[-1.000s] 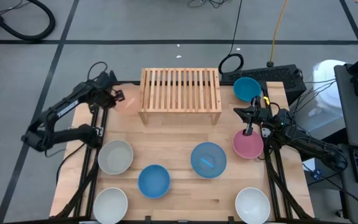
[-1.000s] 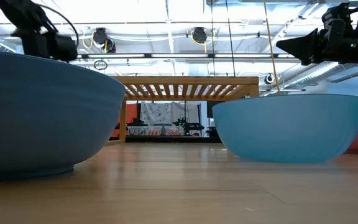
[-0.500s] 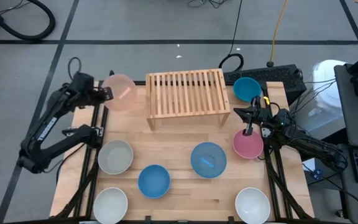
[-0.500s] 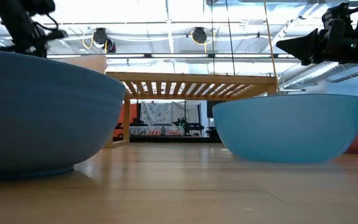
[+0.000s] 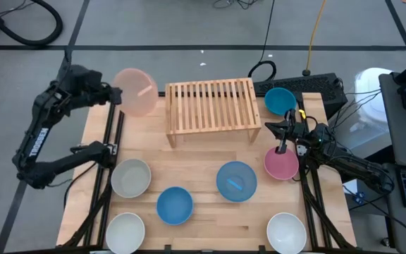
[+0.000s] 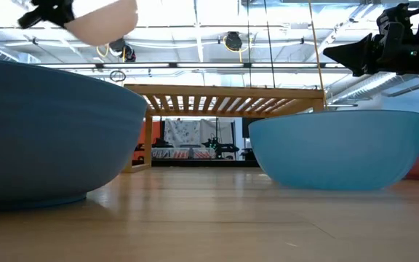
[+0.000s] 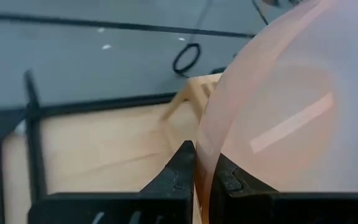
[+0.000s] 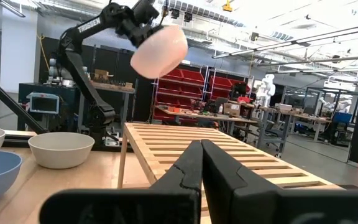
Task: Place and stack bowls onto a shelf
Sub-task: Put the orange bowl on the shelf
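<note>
My left gripper (image 7: pixel 201 171) is pinched tight on the rim of the pale orange-pink bowl (image 5: pixel 138 91), its fingers closed on either side of the thin wall. I hold that bowl up in the air, tilted on its side, over the far left corner of the table (image 5: pixel 196 159), just beside the left end of the shelf (image 5: pixel 212 104) and higher than its slats. The shelf stands at the far middle of the table with nothing on its top.

My right gripper (image 5: pixel 281 149) is fully closed on nothing and hangs over the pink bowl (image 5: pixel 281 164) at the right edge. A teal bowl (image 5: pixel 280 100) sits behind it, just right of the shelf. Nearer the front lie a grey-beige bowl (image 5: pixel 131 177), two blue bowls (image 5: pixel 174 204) (image 5: pixel 236 180), and two white bowls (image 5: pixel 125 231) (image 5: pixel 286 232).
</note>
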### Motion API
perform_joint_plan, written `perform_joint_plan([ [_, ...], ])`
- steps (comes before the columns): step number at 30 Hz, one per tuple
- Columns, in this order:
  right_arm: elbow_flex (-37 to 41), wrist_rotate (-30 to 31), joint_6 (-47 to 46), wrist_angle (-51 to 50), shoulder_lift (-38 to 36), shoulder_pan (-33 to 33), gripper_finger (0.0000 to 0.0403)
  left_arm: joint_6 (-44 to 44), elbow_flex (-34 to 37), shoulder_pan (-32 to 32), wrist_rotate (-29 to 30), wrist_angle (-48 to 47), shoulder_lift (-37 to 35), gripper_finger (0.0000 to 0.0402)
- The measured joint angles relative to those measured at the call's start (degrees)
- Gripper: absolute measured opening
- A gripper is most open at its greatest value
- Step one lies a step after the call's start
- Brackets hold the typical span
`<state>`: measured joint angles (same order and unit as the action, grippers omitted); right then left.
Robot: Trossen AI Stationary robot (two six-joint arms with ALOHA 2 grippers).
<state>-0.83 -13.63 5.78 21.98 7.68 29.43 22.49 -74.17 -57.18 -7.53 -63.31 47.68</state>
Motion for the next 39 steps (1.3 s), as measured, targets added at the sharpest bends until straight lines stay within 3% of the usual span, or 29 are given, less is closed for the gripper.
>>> perform_joint_plan([
  [11,0.0,0.0,0.02,0.0,0.0,-0.02,0.0,-17.41,-17.26,10.39,-1.67,-1.15,20.17,0.0007],
  [21,0.0,0.0,0.02,0.0,0.0,0.0,0.0,-19.45,-21.4,11.94,-5.53,-1.93,37.12,0.0007],
  [30,-0.01,-0.01,0.0,0.01,0.0,-0.01,0.0,-24.38,-21.4,12.69,-5.61,-2.01,43.46,0.0007],
  [34,0.0,-0.01,0.0,0.0,0.0,-0.02,0.0,-25.41,-21.4,13.24,-5.61,-1.96,44.8,0.0025],
  [39,0.01,-0.02,0.0,0.02,0.0,-0.02,0.0,-26.44,-21.4,13.85,-1.98,-1.35,44.95,0.0041],
])
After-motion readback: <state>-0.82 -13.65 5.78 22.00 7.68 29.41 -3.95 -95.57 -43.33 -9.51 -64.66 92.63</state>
